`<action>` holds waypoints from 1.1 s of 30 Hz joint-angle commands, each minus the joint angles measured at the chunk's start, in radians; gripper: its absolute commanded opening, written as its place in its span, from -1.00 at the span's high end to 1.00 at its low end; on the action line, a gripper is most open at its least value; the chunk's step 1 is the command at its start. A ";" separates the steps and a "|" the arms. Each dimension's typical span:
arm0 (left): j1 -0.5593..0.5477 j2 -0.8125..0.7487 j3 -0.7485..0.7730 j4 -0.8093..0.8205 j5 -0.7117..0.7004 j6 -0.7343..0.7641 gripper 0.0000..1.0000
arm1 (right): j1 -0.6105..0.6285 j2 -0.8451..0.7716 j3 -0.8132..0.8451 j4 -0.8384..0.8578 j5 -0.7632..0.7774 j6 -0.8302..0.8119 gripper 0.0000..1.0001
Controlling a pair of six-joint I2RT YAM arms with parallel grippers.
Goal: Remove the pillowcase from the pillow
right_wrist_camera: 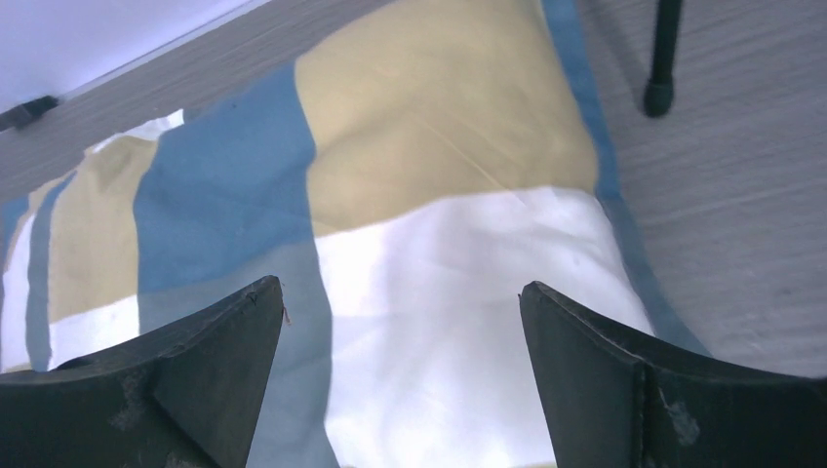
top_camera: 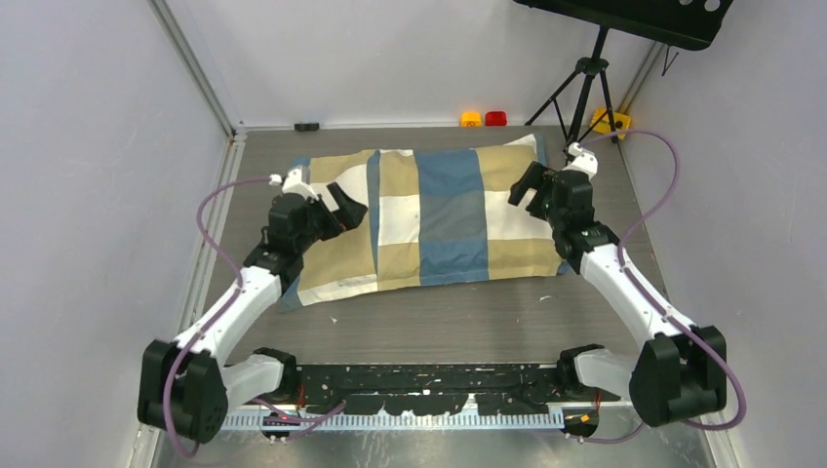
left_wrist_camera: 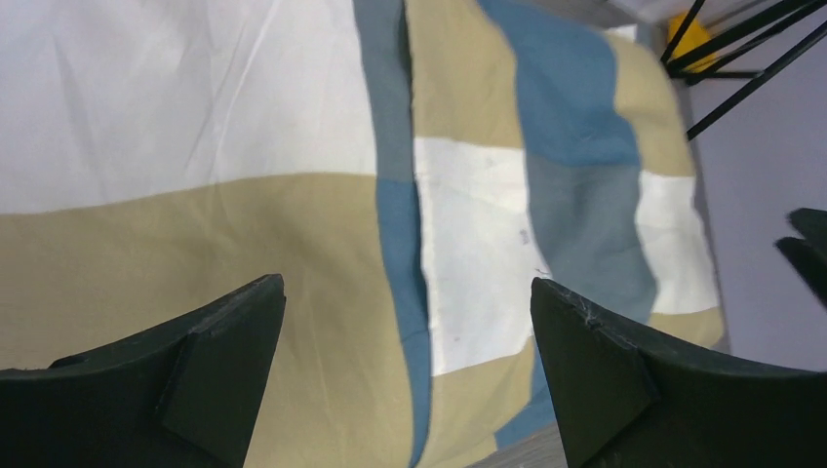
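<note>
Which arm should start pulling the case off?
Left, probably. The left claw, open, hangs over the flat, creased end of the blue, tan and white checked fabric pillowcase, beside a fold. The right claw, open, is over the filled end.

Robot lab cell, tabletop (top_camera: 439, 312) walled by white panels (top_camera: 98, 146), tripod (top_camera: 583, 93) at its far right corner, arms (top_camera: 234, 302) bolted to its near edge

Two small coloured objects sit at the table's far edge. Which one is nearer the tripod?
The red one. The orange-yellow one sits beside it on the left, on the side away from the tripod.
</note>
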 commanded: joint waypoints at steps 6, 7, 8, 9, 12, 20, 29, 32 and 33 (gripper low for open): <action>-0.281 0.316 0.006 0.325 -0.150 0.308 -1.00 | -0.001 -0.193 -0.148 -0.005 0.018 0.016 -0.91; -0.320 0.340 0.011 0.352 -0.185 0.364 -0.99 | 0.000 -0.206 -0.152 -0.018 0.020 0.016 -0.91; -0.341 0.364 0.009 0.392 -0.203 0.391 -0.99 | -0.001 -0.221 -0.155 -0.027 0.023 0.016 -0.91; -0.353 0.391 0.003 0.452 -0.189 0.403 -1.00 | -0.002 -0.235 -0.158 -0.036 0.023 0.014 -0.91; -0.363 0.478 0.036 0.521 -0.109 0.400 -0.99 | -0.002 -0.269 -0.165 -0.052 0.019 0.015 -0.91; -0.466 0.768 0.264 0.398 0.018 0.482 -1.00 | -0.002 -0.309 -0.165 -0.071 0.001 0.032 -0.91; -0.539 0.923 0.423 0.283 -0.053 0.606 -1.00 | -0.002 -0.346 -0.174 -0.090 0.034 0.029 -0.92; -0.548 0.954 0.492 0.207 -0.039 0.626 -0.99 | -0.001 -0.340 -0.171 -0.086 0.030 0.030 -0.92; -0.552 0.955 0.498 0.206 -0.011 0.635 -0.99 | -0.002 -0.334 -0.169 -0.086 0.026 0.030 -0.92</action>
